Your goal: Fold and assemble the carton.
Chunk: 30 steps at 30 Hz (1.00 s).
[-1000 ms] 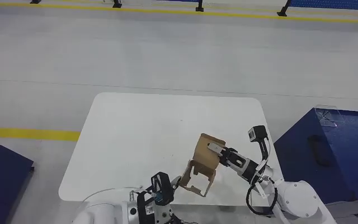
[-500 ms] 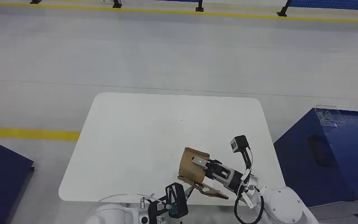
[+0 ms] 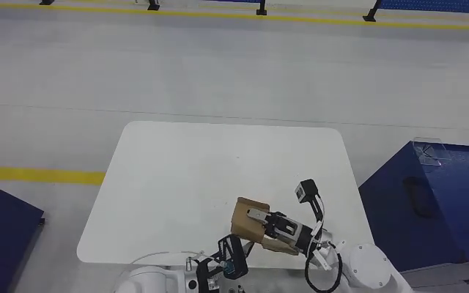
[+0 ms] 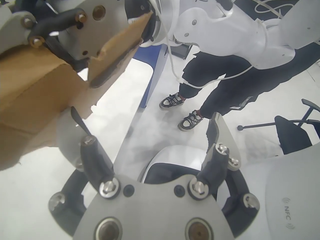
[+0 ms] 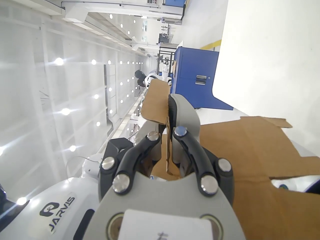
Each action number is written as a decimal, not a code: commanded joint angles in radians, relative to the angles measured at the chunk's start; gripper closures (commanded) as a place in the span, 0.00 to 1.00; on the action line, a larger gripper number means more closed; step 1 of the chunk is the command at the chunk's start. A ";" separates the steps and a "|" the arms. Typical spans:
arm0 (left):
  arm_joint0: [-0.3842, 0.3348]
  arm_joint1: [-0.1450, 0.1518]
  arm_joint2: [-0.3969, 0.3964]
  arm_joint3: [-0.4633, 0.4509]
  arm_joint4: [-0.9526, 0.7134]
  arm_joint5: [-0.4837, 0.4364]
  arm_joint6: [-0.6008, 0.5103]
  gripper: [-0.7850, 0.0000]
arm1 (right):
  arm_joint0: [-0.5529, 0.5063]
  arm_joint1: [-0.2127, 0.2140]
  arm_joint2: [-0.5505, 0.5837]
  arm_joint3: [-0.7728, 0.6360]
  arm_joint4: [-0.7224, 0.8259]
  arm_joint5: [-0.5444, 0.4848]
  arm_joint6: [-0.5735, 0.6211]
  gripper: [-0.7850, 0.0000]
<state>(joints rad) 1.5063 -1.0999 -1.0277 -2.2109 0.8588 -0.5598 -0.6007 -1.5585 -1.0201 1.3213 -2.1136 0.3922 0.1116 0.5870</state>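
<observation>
At the near edge of the one white table [image 3: 183,176], toward its right corner, hangs the single carton [image 3: 245,217] — brown cardboard, partly folded, with its flaps not yet closed. Two arms are in play, one gripper each. The right gripper [image 3: 255,214] comes in from the robot's right side and is clamped on the carton: the right wrist view shows a thin upright panel edge pinched between its two fingers, jaws drawn together on the cardboard, while a broad flat panel with a notched rim spreads out beside them. From the left wrist view the same carton hangs near the table edge with the right gripper's body fixed to its upper part; one stepped flap juts out past that gripper, and a folded corner of the box points down toward the tabletop. Whether the carton touches the table surface cannot be told. The left gripper [image 4: 145,118] sits just below and beside the carton, at the table's front edge — jaws wide apart, nothing between its two fingers, one finger touching the cardboard. That finger tip lies against the carton's lower flap. Count of surroundings: a blue cabinet [image 3: 421,212] off the table's right side and a second blue cabinet [image 3: 15,223] off its left.
</observation>
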 commanded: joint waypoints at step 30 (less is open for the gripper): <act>0.060 0.012 -0.087 -0.015 0.068 0.069 0.158 0.00 | 0.083 -0.011 0.128 0.157 0.337 0.103 -0.020 1.00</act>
<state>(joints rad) 1.5651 -1.0878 -1.1141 -2.2255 0.9325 -0.4963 -0.4489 -1.4736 -1.0298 1.4525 -1.9534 0.7135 0.2175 0.5789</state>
